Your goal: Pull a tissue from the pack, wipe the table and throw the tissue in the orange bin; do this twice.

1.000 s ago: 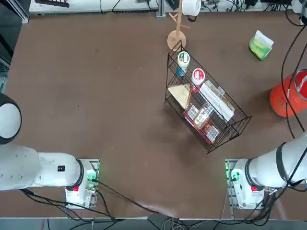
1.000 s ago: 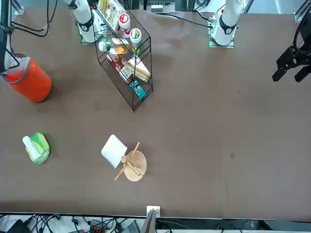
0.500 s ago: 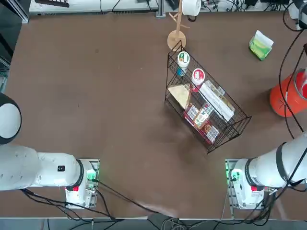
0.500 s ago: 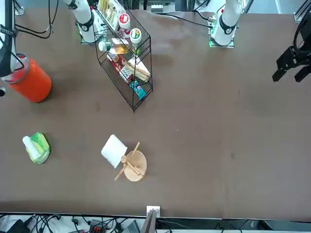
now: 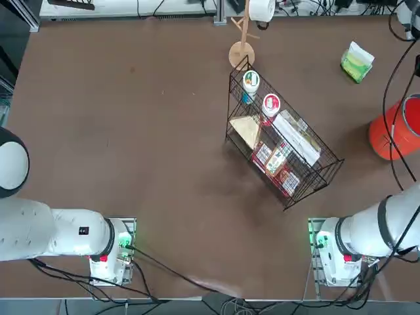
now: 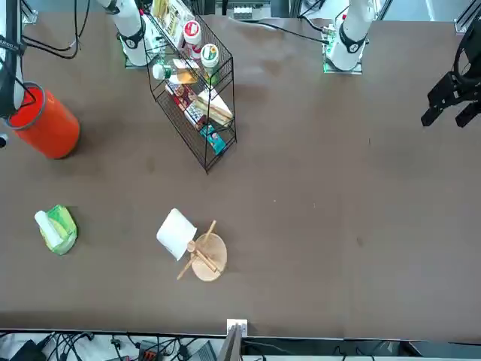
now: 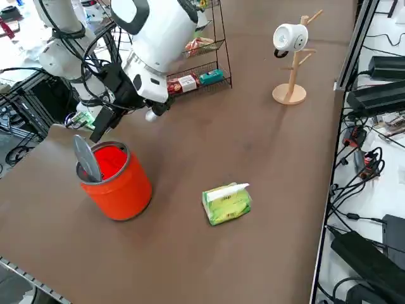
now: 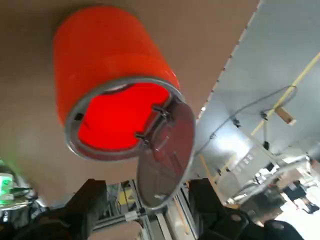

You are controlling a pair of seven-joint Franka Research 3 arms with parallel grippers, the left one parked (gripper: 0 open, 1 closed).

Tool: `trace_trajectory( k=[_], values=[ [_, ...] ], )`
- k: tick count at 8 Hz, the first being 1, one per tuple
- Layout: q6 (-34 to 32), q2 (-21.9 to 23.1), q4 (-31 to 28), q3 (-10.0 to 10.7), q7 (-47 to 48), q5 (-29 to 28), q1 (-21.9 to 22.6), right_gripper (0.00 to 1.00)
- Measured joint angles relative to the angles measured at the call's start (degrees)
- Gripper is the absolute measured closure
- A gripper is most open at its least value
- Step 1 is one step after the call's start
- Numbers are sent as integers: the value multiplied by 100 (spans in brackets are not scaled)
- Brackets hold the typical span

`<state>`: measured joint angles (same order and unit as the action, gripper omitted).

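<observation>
So I'm counting one green tissue pack (image 7: pixel 226 202), one orange bin (image 7: pixel 116 179), one black wire rack (image 5: pixel 283 153) that's holding two white-lidded cups (image 5: pixel 251 81), one white mug (image 6: pixel 176 233) on a wooden stand, and one right gripper (image 7: pixel 124 103) hanging above the bin, fingers spread apart.

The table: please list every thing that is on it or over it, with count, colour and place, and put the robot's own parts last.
table: one, dark brown, under everything.
pack: one, green with a white tuft, beside the orange bin.
orange bin: one, orange-red, grey lid open, near the table's right edge.
wire rack: one, black, mid-table, holding packets and two white-lidded cups.
wooden stand: one, light wood, holding a white mug.
right gripper: one, black, fingers apart, above the bin.
</observation>
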<state>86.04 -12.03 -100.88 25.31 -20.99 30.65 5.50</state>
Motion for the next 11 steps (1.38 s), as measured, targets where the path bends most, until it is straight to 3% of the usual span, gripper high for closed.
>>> trace_trajectory(
  k=[2, 5, 11],
  values=[
    [185, 51, 290, -23, -11, -676, 12, 0],
    [1299, -51, 412, -143, -525, -1277, 68, 0],
    [4242, -1207, 405, -154, -2932, -2229, 58, 0]
  ],
)
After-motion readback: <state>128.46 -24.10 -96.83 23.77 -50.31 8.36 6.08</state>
